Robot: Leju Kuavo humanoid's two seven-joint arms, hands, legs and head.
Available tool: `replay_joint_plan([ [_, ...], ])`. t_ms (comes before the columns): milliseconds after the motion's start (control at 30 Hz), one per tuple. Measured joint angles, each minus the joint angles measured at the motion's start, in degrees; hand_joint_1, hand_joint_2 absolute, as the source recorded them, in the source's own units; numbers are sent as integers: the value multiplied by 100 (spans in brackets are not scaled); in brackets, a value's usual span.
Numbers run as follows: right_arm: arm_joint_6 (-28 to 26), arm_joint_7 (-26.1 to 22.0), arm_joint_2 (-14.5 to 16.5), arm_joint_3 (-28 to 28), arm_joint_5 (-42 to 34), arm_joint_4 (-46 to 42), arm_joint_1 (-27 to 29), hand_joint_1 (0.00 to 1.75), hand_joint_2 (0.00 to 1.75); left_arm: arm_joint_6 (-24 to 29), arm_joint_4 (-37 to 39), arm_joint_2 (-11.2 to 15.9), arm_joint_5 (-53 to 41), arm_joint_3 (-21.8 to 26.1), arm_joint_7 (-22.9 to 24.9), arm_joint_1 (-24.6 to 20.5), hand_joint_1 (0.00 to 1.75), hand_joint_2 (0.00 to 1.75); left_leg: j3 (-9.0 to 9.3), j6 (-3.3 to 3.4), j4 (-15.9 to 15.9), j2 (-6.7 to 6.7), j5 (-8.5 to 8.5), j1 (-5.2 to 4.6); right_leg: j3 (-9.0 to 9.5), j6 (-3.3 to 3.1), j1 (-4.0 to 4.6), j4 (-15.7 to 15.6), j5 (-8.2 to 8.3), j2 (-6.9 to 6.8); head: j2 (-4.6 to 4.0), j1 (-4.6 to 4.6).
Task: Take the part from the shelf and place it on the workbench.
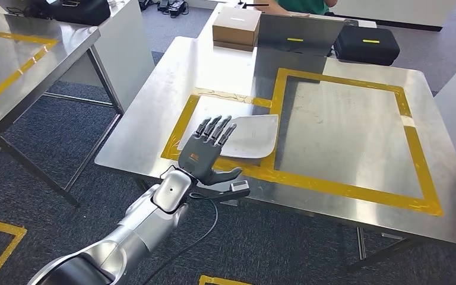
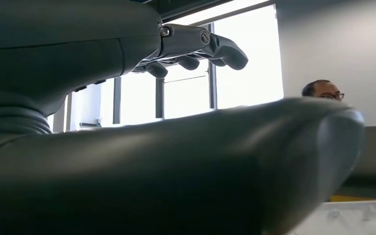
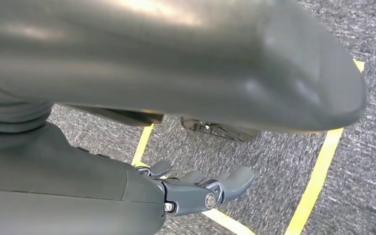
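Observation:
The part [image 1: 252,135], a flat pale sheet with rounded corners, lies on the steel workbench [image 1: 344,119] inside the smaller yellow-taped rectangle near the front edge. My left hand [image 1: 206,148] hovers at the part's near-left edge with its fingers spread and straight, holding nothing; its fingertips overlap the sheet's corner. In the left wrist view that hand [image 2: 68,49] is empty, and the part [image 2: 352,218] shows as a white patch below the thumb. My right hand [image 3: 196,188] hangs over the carpet floor, fingers loosely extended and empty.
A cardboard box [image 1: 236,27], a grey upright panel [image 1: 294,38] and a black case [image 1: 366,44] stand at the bench's far end, with a person [image 1: 300,6] behind them. Another steel table [image 1: 12,65] stands to the left, across a carpeted gap.

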Motion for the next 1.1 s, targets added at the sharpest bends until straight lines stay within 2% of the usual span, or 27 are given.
replay_joint_plan([
  [33, 0, 10, -3, 0, 7, 0, -6, 0, 0, 0, 10, -7, 0, 1, -7, -11, 0, 0, -12, -22, 13, -3, 7, -9, 167, -31, 18, -319, 97, -1, 0, 2],
  [67, 1, 22, -5, 0, 14, 0, -10, 0, 0, 0, 20, -17, 0, 1, -14, -24, 0, 0, -25, -50, 20, -4, 18, -16, 255, -59, 37, -508, 137, -1, 0, 3],
  [133, 2, 38, -10, 0, 20, 0, -6, 0, 0, 0, 44, -34, 0, 4, -23, -46, 0, 0, -47, -119, 14, -7, 55, -16, 248, -106, 58, -574, 163, 1, 0, 3],
  [200, 1, 44, -12, 0, 21, 0, -2, 0, 0, 0, 62, -43, 0, 9, -36, -57, 0, 0, -76, -185, 49, -8, 17, -9, 235, -165, 31, -614, 229, -7, 0, 0],
  [233, -1, 43, -12, 0, 21, 0, -6, 0, 0, 0, 72, -43, 0, 11, -41, -66, 0, 0, -129, -222, 179, -10, -98, -2, 223, -197, 13, -638, 265, -13, 0, -15],
  [267, -2, 43, -11, 0, 21, 0, -9, 0, 0, 0, 81, -43, 0, 14, -46, -73, 0, 0, -225, -259, 426, -11, -282, 11, 204, -219, -1, -653, 298, -20, 0, -30],
  [333, -3, 43, -13, 0, 21, 0, -8, 0, 0, 0, 104, -41, 0, 15, -67, -77, 0, 0, -487, -327, 1142, -11, -700, 44, 138, -239, -2, -653, 347, -26, 0, -59],
  [367, -2, 43, -13, 0, 21, 0, -4, 0, 0, 0, 114, -39, 0, 15, -80, -68, 0, 0, -574, -350, 1421, -10, -819, 60, 100, -233, -4, -649, 373, -28, 0, -62],
  [400, -2, 43, -14, 0, 21, 0, -2, 0, 0, 0, 121, -37, 0, 15, -94, -58, 0, 0, -577, -367, 1521, -10, -835, 74, 60, -222, -9, -643, 400, -29, 0, -65],
  [433, -2, 43, -14, 0, 18, 0, -1, 0, 0, 0, 124, -36, 0, 15, -106, -52, 0, 0, -465, -380, 1390, -9, -749, 91, 22, -204, -18, -631, 425, -29, 0, -68],
  [500, -2, 42, -14, 0, 13, -1, -3, 0, 0, 0, 117, -36, 0, 15, -125, -52, 0, 0, -17, -400, 662, -10, -488, 119, -49, -153, -40, -592, 468, -26, 0, -72],
  [533, -2, 41, -18, 0, 10, -4, -7, 0, 0, 0, 110, -38, 0, 15, -132, -55, 0, 0, 165, -386, 324, -21, -391, 119, -80, -118, -43, -568, 486, -23, 0, -78],
  [567, -1, 41, -21, 0, 11, -7, -11, 0, 0, 0, 105, -39, 0, 16, -139, -57, 0, 0, 264, -353, 120, -35, -347, 115, -102, -79, -36, -556, 509, -21, 0, -78],
  [667, 2, 42, -27, 0, 11, -11, -8, 0, 0, 0, 101, -40, 0, 17, -155, -54, 0, 0, 219, -184, 56, -60, -256, 80, -133, 58, -41, -596, 610, -15, 0, -66],
  [700, 2, 43, -27, 0, 11, -11, -6, 0, 0, 0, 101, -44, 0, 17, -159, -56, 0, 0, 190, -130, 48, -53, -209, 78, -158, 93, -54, -581, 589, -15, 0, -63],
  [733, 3, 43, -27, 0, 10, -11, -5, 0, 0, 0, 101, -48, 0, 17, -163, -58, 0, 0, 149, -78, 37, -45, -156, 82, -213, 116, -62, -479, 475, -14, 0, -55],
  [767, 3, 44, -27, 0, 10, -11, -6, 0, 0, 0, 101, -51, 0, 18, -166, -60, 0, 0, 96, -36, 28, -37, -101, 86, -308, 126, -63, -252, 266, -14, 0, -41],
  [833, 4, 44, -27, 0, 10, -11, -7, 0, 0, 0, 104, -54, 0, 19, -171, -56, 0, 0, -38, 12, 32, -28, 5, 66, -565, 126, -49, 502, -278, -14, 0, -10],
  [867, 4, 44, -27, 0, 10, -11, -7, 0, 0, 0, 109, -54, 0, 20, -172, -50, 0, 0, -109, 22, 34, -26, 55, 50, -651, 119, -37, 848, -456, -14, 0, -1],
  [900, 4, 44, -28, 0, 10, -11, -7, 0, 0, 0, 114, -54, 0, 20, -173, -45, 0, 0, -178, 27, 36, -23, 106, 33, -647, 104, -22, 1030, -513, -14, 0, 3],
  [933, 4, 44, -28, 0, 10, -11, -7, 0, 0, 0, 119, -54, 0, 20, -173, -40, 0, 0, -239, 28, 40, -22, 153, 20, -531, 79, -5, 992, -455, -13, 0, 6],
  [967, 4, 44, -29, 0, 10, -11, -8, 0, 0, 0, 121, -54, 0, 20, -173, -39, 0, 0, -292, 25, 43, -23, 197, 10, -300, 45, 16, 739, -321, -13, 0, 9],
  [1033, 8, 43, -34, 0, 10, -14, -24, 0, 0, 0, 115, -57, 0, 21, -173, -43, 0, 0, -365, -1, 51, -25, 281, -4, 294, -40, 70, -75, -150, -14, 0, 12],
  [1067, 11, 43, -39, 0, 10, -16, -32, 0, 0, 0, 111, -59, 0, 22, -173, -46, 0, 0, -382, -28, 48, -25, 320, -7, 495, -75, 96, -382, -117, -14, 0, 11],
  [1100, 14, 43, -43, 0, 10, -18, -39, 0, 0, 0, 107, -63, 0, 23, -174, -50, 0, 0, -391, -60, 44, -24, 360, -6, 595, -104, 121, -563, -130, -12, 0, 15],
])
